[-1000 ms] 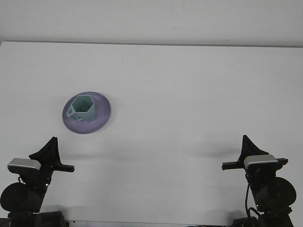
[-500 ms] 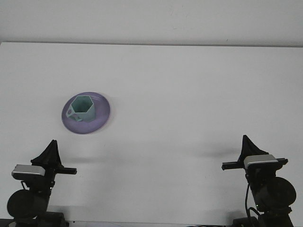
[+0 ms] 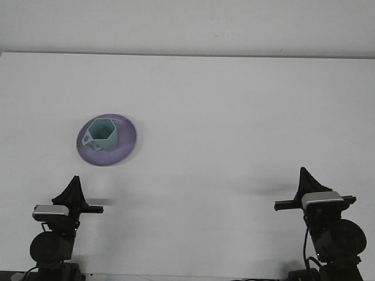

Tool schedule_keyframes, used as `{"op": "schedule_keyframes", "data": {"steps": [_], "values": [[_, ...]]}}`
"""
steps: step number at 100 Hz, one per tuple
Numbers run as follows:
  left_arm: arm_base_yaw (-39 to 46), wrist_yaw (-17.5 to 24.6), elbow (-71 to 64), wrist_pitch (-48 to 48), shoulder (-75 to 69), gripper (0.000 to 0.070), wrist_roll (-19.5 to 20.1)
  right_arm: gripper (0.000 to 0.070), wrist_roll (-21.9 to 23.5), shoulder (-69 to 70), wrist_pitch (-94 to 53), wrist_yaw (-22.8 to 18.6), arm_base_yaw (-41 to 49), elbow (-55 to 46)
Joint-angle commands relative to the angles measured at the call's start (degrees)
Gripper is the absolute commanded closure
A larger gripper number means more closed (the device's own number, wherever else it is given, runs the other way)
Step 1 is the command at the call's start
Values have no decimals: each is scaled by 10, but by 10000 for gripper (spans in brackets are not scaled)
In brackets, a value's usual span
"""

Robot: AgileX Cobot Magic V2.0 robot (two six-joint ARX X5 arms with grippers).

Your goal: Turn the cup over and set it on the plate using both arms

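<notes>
A pale green hexagonal cup (image 3: 102, 134) stands upright, mouth up, on a purple plate (image 3: 126, 142) at the left of the white table. Its small handle points toward the lower left. My left gripper (image 3: 74, 188) sits low near the table's front edge, below the plate and well apart from it, fingers together in a point with nothing in them. My right gripper (image 3: 305, 178) rests near the front right edge, far from the cup, also closed to a point and holding nothing.
The white table (image 3: 234, 117) stretches from the plate to the right side. A pale wall runs behind its far edge.
My left arm has drawn back and downward toward the front edge, shifting a little to the right. The right arm, cup and plate have stayed put.
</notes>
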Motion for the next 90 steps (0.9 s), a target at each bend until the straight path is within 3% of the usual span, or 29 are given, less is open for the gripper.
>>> {"op": "schedule_keyframes", "data": {"steps": [1,81,90], "values": [[-1,-3,-11,7,0,685,-4,699,7,0,5,2,0,5],[-1,-2,-11,5,0,685,-8,699,7,0,6,2,0,5],[-1,-2,-11,5,0,685,-8,699,-16,0,7,13,0,5]]}}
